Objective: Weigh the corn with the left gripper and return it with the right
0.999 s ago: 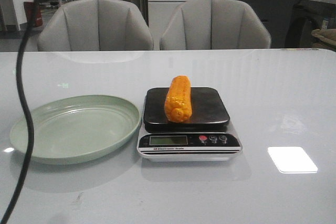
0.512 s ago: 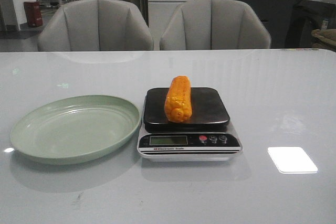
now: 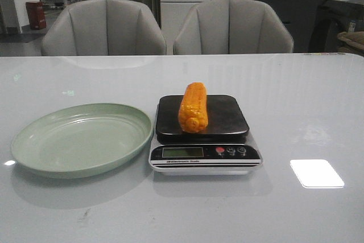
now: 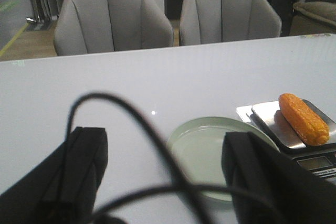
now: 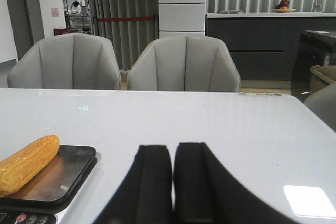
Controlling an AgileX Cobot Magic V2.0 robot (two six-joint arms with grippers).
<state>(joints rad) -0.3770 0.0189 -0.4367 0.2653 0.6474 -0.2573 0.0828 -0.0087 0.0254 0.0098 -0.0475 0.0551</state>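
Note:
The orange-yellow corn [image 3: 193, 107] lies lengthwise on the black platform of a kitchen scale [image 3: 223, 155] at the table's middle. It also shows in the left wrist view [image 4: 303, 118] and the right wrist view [image 5: 27, 163]. The green plate [image 3: 34, 151] sits empty just left of the scale. My left gripper [image 4: 165, 145] is open and empty, well back from the plate [image 4: 186, 148], with a black cable looped across its view. My right gripper [image 5: 172, 153] is partly open and empty, to the right of the scale [image 5: 68, 182]. Neither gripper shows in the front view.
Two grey chairs [image 3: 105, 27] [image 3: 233, 25] stand behind the table's far edge. A bright light reflection [image 3: 316, 173] lies on the glossy white table right of the scale. The scale's display and buttons face the front edge.
A black cable that hung down the left side of the front view one second ago has gone out of that view. The corn, scale and plate have not moved.

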